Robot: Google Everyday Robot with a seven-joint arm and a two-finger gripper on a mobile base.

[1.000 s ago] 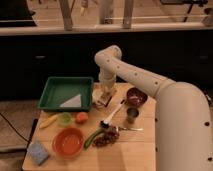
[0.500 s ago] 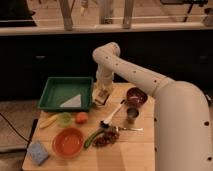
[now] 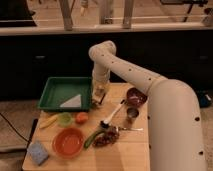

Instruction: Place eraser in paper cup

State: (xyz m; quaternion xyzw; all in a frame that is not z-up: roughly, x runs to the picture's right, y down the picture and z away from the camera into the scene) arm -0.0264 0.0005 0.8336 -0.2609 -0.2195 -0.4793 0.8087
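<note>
My gripper points down at the table's back edge, just right of the green tray. A small tan shape at its tip may be the eraser; I cannot tell whether it is held. The paper cup is not visible; it may be hidden behind the gripper and arm. The arm sweeps in from the right over the table.
The tray holds a white sheet. Also on the table: dark red bowl, small metal cup, spoon, green cup, orange fruit, banana, orange bowl, blue sponge.
The gripper has shifted slightly left, toward the tray's right edge. Nothing on the table has moved.
</note>
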